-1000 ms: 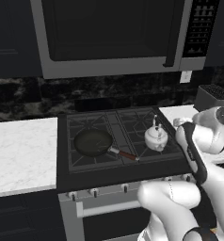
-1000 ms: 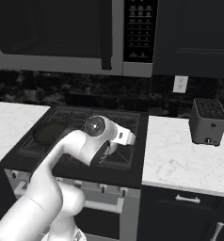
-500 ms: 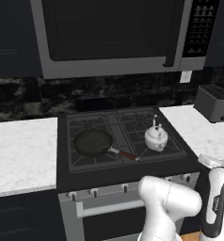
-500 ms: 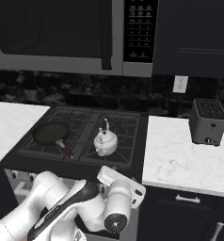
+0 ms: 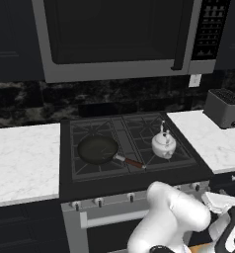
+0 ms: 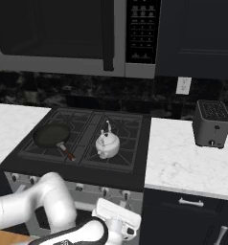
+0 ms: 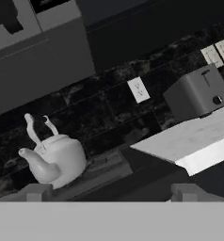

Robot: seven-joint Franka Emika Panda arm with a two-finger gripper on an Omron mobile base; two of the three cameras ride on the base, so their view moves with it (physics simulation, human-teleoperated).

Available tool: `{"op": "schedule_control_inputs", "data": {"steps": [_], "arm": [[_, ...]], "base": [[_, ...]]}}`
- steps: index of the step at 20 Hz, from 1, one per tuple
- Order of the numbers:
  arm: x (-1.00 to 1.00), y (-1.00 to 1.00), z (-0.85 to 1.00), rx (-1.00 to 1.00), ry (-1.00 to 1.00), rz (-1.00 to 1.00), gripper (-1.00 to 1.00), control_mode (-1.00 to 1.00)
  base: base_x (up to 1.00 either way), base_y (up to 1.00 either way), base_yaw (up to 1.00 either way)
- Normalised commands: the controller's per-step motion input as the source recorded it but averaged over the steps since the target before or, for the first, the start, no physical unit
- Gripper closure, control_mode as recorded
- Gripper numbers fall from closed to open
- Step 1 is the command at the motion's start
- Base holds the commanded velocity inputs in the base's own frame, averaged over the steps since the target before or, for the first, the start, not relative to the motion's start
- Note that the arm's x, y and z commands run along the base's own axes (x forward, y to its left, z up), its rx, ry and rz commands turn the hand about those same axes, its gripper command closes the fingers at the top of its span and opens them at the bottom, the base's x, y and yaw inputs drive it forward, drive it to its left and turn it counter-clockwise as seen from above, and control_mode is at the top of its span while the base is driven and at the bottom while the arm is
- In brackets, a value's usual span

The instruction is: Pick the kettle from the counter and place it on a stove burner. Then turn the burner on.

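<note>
- one kettle (image 5: 164,144) sits on the front right stove burner (image 5: 161,148) of the black cooktop (image 5: 65,148), standing upright with its spout pointing toward the front of the stove in the left base view.
- it is already off the counter (image 5: 211,143), which lies just to the right of the cooktop.
- the frying pan (image 5: 97,149) rests on the front left grate, near the kettle but not touching it.
- the gripper (image 7: 109,195) is low down in front of the stove, well apart from the kettle — its two finger tips stand spread wide and hold nothing.
- the hand view looks up at the kettle from low at the front edge, with the toaster (image 7: 198,94) further off on the marble top.
- how it may handle: the kettle looks like smooth shiny metal, so it is hard and stiff and will not squash, but its round belly may be slippery.
- it looks small, so i think it is fairly light, though i cannot tell if there is water inside.
- best place to hold: the thin pale arched handle over the lid — the claw could close around it from above.
- the round body looks too wide and too slick for a good pinch, and the spout is too short to hold.
- what is left, i think: the kettle seems placed, so the next job is to turn the knob (image 5: 195,187) for that burner, on the front panel of the stove.
</note>
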Motion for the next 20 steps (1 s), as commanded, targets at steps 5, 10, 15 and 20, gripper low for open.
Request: {"op": "schedule_control_inputs", "data": {"steps": [5,10,15,20], "arm": [[0.24,-0.04,-0.54,-0.10,-0.12,0.09,-1.00,-1.00],[0.31,-0.05,-0.45,-0.08,-0.06,0.14,-1.00,-1.00],[0.19,-0.03,-0.27,-0.04,0.02,0.07,-1.00,-1.00],[0.02,-0.17,-0.33,-0.06,0.00,0.00,-1.00,-1.00]], "base": [[0.00,0.00,0.00],[0.00,0.00,0.00],[0.00,0.00,0.00],[0.00,0.00,0.00]]}}
